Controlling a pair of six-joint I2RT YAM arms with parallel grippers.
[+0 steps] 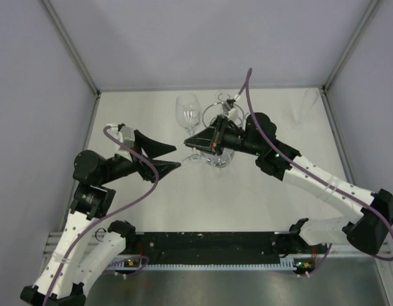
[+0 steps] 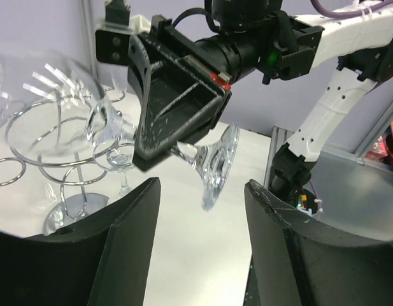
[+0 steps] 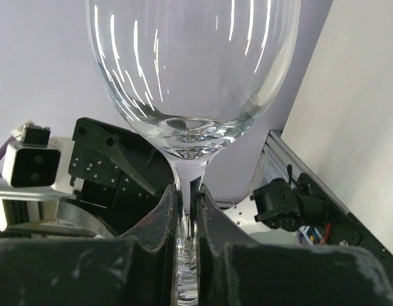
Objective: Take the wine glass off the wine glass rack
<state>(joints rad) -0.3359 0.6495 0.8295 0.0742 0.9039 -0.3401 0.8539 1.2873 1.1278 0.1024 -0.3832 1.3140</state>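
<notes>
From overhead, the wine glass [image 1: 188, 113] is in the air over the pale surface [image 1: 247, 197], its bowl pointing to 12 o'clock and its foot to 6. The right hand [image 1: 190, 141] reaches in from 3 o'clock and crosses the stem. The rack [image 1: 223, 109], all chrome wire, stands just beside the glass at its 3 o'clock. The left hand [image 1: 178, 157] sits near the foot at about 8 o'clock, not touching it.

Only the right wrist view settles the grip. There the right hand [image 3: 186, 204] has its two dark fingers pressed onto the thin stem, pinching the wine glass [image 3: 193, 70] just under the bowl. Beyond it, at 9 o'clock, the other arm's small white camera box [image 3: 30, 162] shows.

The left wrist view gives the rest. The left hand [image 2: 202, 185] is spread wide, with the foot of the tilted wine glass [image 2: 215, 162] in the gap and touching neither finger. The right hand [image 2: 161, 150] grips above it. The rack [image 2: 37, 150] lies at 9 o'clock with its rings overlapping the bowl in this view, so I cannot tell whether glass and wire touch.
</notes>
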